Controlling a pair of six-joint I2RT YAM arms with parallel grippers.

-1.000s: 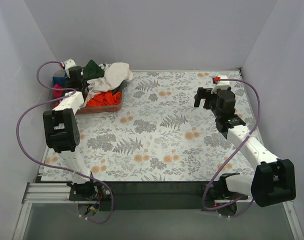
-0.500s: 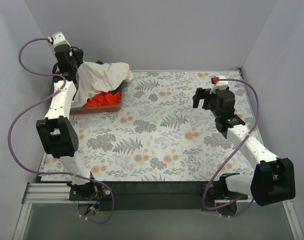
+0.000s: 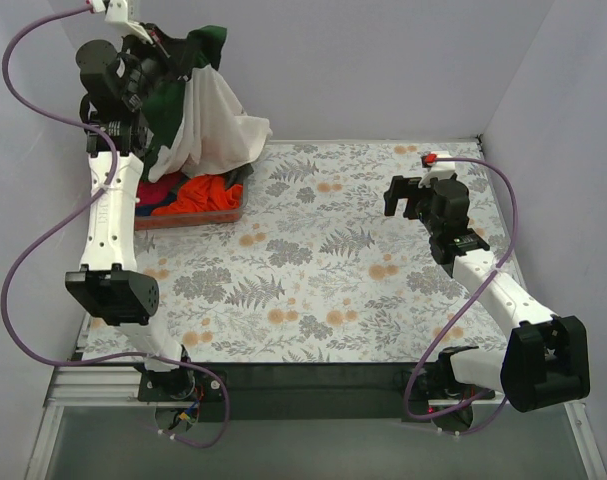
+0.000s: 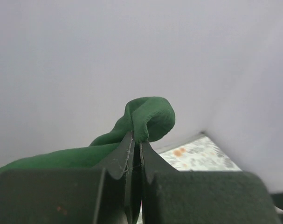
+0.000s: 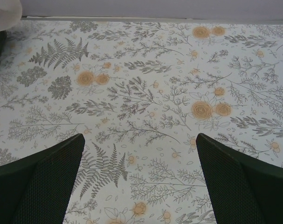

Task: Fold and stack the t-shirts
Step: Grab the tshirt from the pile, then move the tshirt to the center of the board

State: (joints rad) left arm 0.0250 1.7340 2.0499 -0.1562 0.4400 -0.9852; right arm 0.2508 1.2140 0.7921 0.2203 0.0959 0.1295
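My left gripper point(image 3: 173, 52) is raised high at the back left, shut on a dark green part of the cream t-shirt point(image 3: 211, 125). That shirt hangs down from it, and its lower end drapes over the bin point(image 3: 188, 218). In the left wrist view the jaws point(image 4: 135, 140) pinch a fold of green cloth point(image 4: 148, 116). An orange t-shirt point(image 3: 208, 193) and a magenta one point(image 3: 159, 190) lie in the bin. My right gripper point(image 3: 405, 195) hovers open over the right side of the table, nothing between its fingers point(image 5: 139, 140).
The bin stands at the table's back left corner against the walls. White walls close in the left, back and right sides. The floral tablecloth point(image 3: 323, 260) covers the table. Purple cables point(image 3: 28, 250) loop beside each arm.
My left gripper has risen from the bin to well above it, lifting the cream t-shirt up out of the pile. The right arm has stayed still.
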